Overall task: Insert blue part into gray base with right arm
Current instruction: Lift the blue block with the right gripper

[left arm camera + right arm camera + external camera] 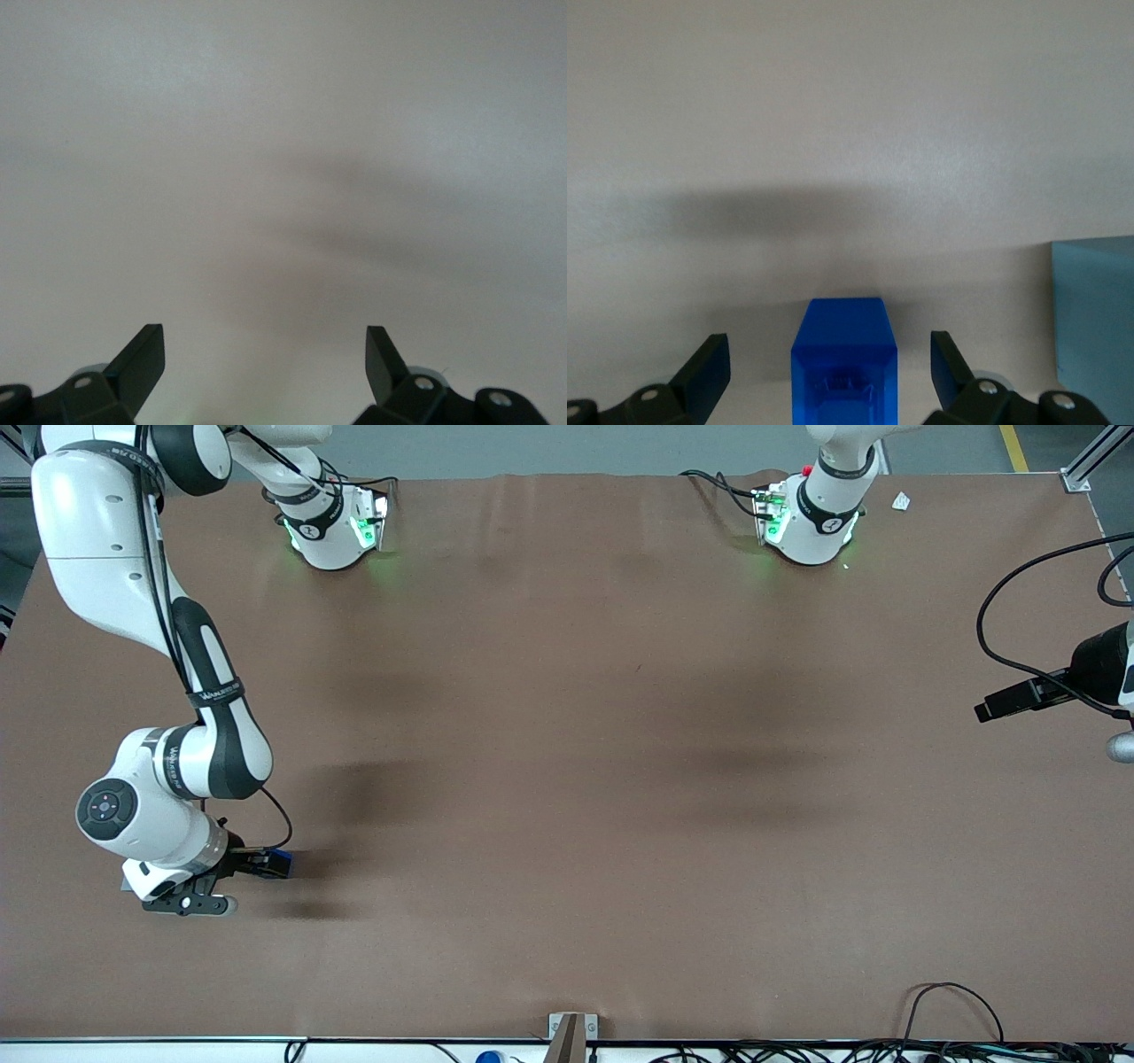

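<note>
The blue part [843,359] stands on the brown table between the two fingers of my right gripper [830,367], with a gap on each side. The gripper is open and empty. In the front view the gripper [190,903] hangs low over the table at the working arm's end, near the front camera, and the blue part [281,863] shows just beside the wrist camera. The gray base [1094,328] stands on the table close beside the blue part, apart from it. In the front view the arm's wrist covers most of it.
The brown table [567,779] spreads wide toward the parked arm's end. Both arm bases [337,531] stand at the table's edge farthest from the front camera. Cables [948,1010] and a metal bracket [572,1032] lie along the edge nearest that camera.
</note>
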Available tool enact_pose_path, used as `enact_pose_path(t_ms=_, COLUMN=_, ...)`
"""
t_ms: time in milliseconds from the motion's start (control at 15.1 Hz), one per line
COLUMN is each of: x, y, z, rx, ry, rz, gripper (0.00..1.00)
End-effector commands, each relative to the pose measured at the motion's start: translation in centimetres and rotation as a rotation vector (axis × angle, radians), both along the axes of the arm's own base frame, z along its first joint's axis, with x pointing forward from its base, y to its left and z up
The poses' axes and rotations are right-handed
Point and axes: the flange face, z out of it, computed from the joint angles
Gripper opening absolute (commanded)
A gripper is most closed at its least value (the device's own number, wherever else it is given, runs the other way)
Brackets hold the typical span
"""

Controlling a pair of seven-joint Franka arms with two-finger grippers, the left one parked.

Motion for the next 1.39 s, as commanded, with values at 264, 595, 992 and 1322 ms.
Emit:
enact_pose_path(t_ms=264, x=-1.3, y=-1.7, z=-0.9, rx=-0.005, ry=0.025, rz=-0.012, gripper=0.91)
enact_pose_path(t_ms=595, x=-1.1, y=0.2, z=-0.6, rx=-0.004, ry=0.023, rz=0.005, gripper=0.56)
enact_pose_path(t_ms=992, x=0.1, y=-0.4, z=3.7, rx=-0.009, ry=0.054, rz=0.005, gripper=0.01)
enact_pose_path(t_ms=1322, x=1.0, y=-5.1, z=9.7, rx=-0.024, ry=0.099, rz=0.051, gripper=0.01)
